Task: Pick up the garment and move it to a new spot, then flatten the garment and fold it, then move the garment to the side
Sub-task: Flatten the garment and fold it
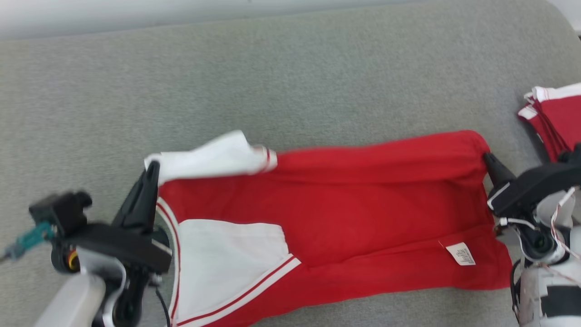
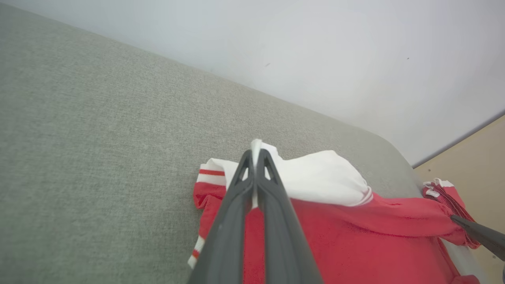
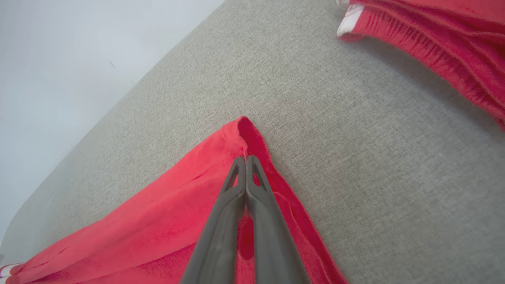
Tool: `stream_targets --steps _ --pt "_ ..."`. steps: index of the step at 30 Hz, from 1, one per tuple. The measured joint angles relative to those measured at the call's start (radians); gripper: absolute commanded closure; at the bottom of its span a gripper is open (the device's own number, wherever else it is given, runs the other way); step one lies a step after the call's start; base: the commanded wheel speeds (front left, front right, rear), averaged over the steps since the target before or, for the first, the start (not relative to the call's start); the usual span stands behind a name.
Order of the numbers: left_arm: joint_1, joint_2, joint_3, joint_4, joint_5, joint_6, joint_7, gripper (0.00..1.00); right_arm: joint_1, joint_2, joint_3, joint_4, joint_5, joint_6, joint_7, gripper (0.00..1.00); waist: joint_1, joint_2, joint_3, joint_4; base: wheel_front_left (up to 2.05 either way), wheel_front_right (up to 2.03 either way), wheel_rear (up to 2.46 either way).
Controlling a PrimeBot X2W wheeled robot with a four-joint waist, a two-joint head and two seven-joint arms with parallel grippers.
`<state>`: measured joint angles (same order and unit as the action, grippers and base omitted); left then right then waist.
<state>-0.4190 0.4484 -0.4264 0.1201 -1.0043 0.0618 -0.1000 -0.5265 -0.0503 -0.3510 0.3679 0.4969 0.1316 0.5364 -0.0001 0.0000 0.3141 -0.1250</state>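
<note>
Two end effectors each had a pinch on the garment (image 1: pixel 363 200). The left end effector (image 1: pixel 153 166) was pressed together on the white sleeve (image 1: pixel 213 156) at the garment's left end. The right end effector (image 1: pixel 488 158) was pressed together on a red corner at its right end. In the left wrist view white cloth stuck out past the closed tips of the left end effector (image 2: pixel 255 157). In the right wrist view the right end effector (image 3: pixel 245 159) bit a peaked fold of red fabric.

By my reading, the step in hand was the fold. The far edge was drawn taut between the two grips, while the body lay on the table (image 1: pixel 290 81). The next move seemed to call for both arms to keep that tension, lay the far edge down evenly, and only then let go.

The garment was a red top with a white panel (image 1: pixel 227 259) and red-and-white striped trim. It lay lengthwise, left to right, across the middle of the grey cloth-covered table and reached toward its near edge. It was wrinkled and not yet flat, with a white label (image 1: pixel 460 253) showing near its right end. Another red and white pile (image 1: pixel 556 118) sat at the table's right edge, apart from it.
</note>
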Motion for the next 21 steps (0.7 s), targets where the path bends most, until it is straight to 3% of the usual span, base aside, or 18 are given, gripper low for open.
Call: stream_targets --steps 7,21 --pt "0.126 -0.018 -0.001 -0.051 0.001 0.006 -0.08 1.0 0.126 0.001 0.003 -0.074 0.069 0.0 0.016 1.0 0.0 0.0 -0.038 0.034 0.0 0.0 0.0" --pt "0.254 -0.068 -0.029 -0.065 0.011 0.018 -0.129 1.0 0.371 0.001 -0.054 -0.206 0.16 0.0 0.02 1.0 0.0 -0.0001 -0.086 0.071 0.0 0.0 0.0"
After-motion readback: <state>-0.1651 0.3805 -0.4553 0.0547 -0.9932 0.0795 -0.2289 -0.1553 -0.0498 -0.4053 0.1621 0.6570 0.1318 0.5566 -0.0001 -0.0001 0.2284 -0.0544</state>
